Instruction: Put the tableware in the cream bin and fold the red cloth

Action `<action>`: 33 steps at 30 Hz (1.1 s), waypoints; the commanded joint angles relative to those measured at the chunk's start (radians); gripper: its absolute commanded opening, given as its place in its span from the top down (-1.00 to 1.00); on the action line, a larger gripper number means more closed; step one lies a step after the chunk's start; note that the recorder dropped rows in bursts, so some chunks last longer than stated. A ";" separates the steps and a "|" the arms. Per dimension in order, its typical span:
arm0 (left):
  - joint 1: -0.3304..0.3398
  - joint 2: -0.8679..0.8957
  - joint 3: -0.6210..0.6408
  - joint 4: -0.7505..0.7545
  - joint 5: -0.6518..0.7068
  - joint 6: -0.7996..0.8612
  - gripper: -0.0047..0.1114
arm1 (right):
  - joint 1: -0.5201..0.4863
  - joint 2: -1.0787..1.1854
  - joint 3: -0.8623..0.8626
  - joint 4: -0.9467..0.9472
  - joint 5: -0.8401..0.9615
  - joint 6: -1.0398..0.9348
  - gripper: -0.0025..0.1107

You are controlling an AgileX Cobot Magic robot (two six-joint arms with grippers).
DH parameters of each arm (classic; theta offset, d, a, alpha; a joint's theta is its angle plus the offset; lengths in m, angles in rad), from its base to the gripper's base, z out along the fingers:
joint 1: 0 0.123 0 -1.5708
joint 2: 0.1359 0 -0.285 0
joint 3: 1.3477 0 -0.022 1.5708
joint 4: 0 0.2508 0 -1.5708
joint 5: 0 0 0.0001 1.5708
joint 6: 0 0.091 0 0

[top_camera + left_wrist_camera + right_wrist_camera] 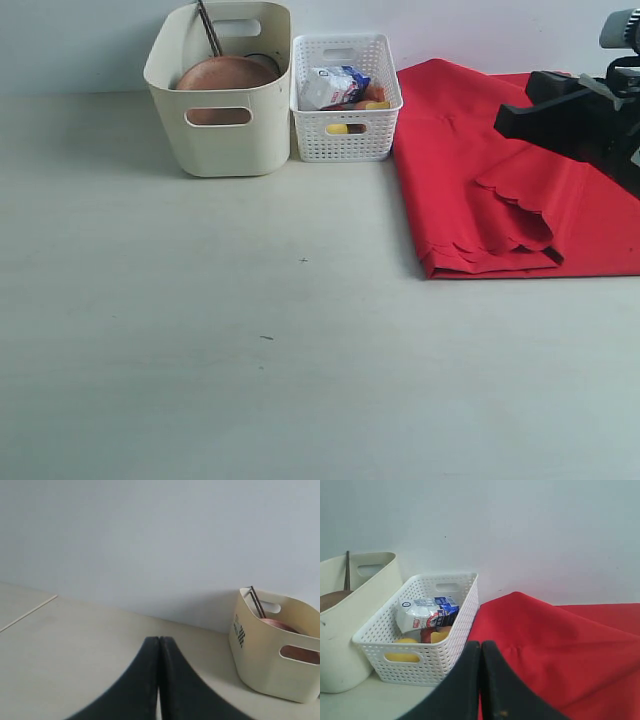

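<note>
Exterior view: red cloth (455, 170) folded; plate (225, 73) in cream bin (222, 150); right jaws clenched.

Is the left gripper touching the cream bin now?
Apart. The left wrist view shows the shut left gripper with a stretch of bare table between it and the cream bin.

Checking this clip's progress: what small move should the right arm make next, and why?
Probably keep the right gripper still and shut above the red cloth. The wooden plate already sits in the cream bin, the cloth looks folded, and that gripper hangs shut and empty over it.
</note>
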 commanded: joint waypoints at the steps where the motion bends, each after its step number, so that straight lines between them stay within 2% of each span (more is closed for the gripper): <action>1: 0.009 -0.007 0.003 -0.005 -0.026 0.008 0.89 | -0.001 -0.007 0.006 -0.007 -0.002 -0.003 0.96; 9: 0.009 -0.007 0.003 -0.001 -0.086 0.028 0.89 | -0.001 -0.007 0.006 -0.007 -0.002 -0.003 0.96; 12: 0.009 -0.007 0.003 -0.023 -0.086 0.130 0.89 | -0.001 -0.007 0.006 -0.007 -0.002 -0.003 0.96; 14: 0.009 -0.007 0.003 -0.260 -0.086 0.372 0.89 | -0.001 -0.007 0.006 -0.007 -0.002 -0.003 0.96; 16: 0.009 -0.007 0.003 -0.784 -0.069 0.903 0.89 | -0.001 -0.007 0.006 -0.007 -0.002 -0.003 0.96; 17: 0.009 -0.007 0.003 -0.944 -0.047 1.056 0.89 | -0.001 -0.007 0.006 -0.007 -0.002 -0.003 0.96; 18: 0.009 -0.007 0.003 -1.038 -0.007 1.179 0.89 | -0.001 -0.007 0.006 -0.007 -0.002 -0.003 0.96; 22: 0.009 -0.007 0.003 -1.048 0.109 1.185 0.89 | -0.001 -0.007 0.006 -0.007 -0.002 -0.003 0.96; 33: 0.009 -0.007 0.003 -1.046 0.094 1.092 0.89 | -0.001 -0.007 0.006 -0.008 -0.002 -0.003 0.96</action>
